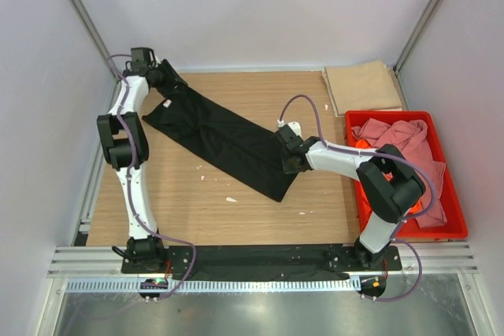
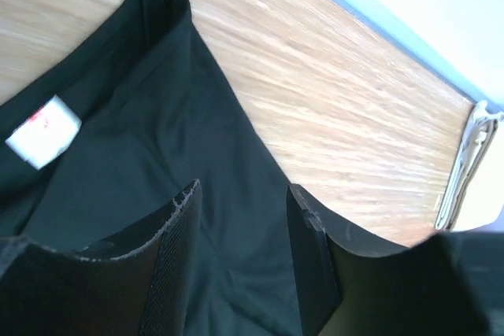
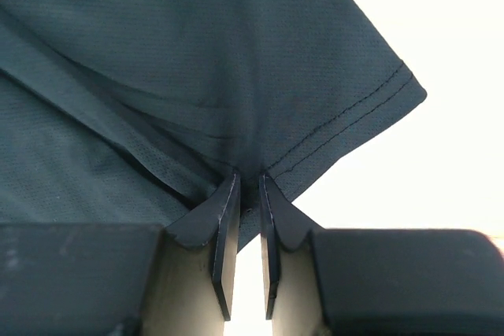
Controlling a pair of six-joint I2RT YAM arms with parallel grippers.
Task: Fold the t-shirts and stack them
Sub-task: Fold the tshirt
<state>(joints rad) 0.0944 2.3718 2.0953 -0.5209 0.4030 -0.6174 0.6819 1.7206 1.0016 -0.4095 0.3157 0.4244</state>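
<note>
A black t-shirt [image 1: 224, 138] lies stretched in a long diagonal band across the wooden table [image 1: 197, 202]. At its far left end, by the collar and its white label [image 2: 43, 131], my left gripper [image 1: 168, 78] [image 2: 242, 188] stands open, the jaws well apart with black cloth lying under them. My right gripper [image 1: 285, 159] [image 3: 249, 179] is shut on the stitched hem at the shirt's lower right end. A folded tan t-shirt [image 1: 364, 88] rests at the back right. A pink t-shirt [image 1: 402, 147] is heaped in the crate, with a bit of orange cloth [image 1: 360, 145] showing under it.
The red plastic crate [image 1: 453, 222] stands along the table's right side, close to my right arm. White walls and metal frame posts close in the table on three sides. Small white specks [image 1: 231, 199] dot the wood near the shirt.
</note>
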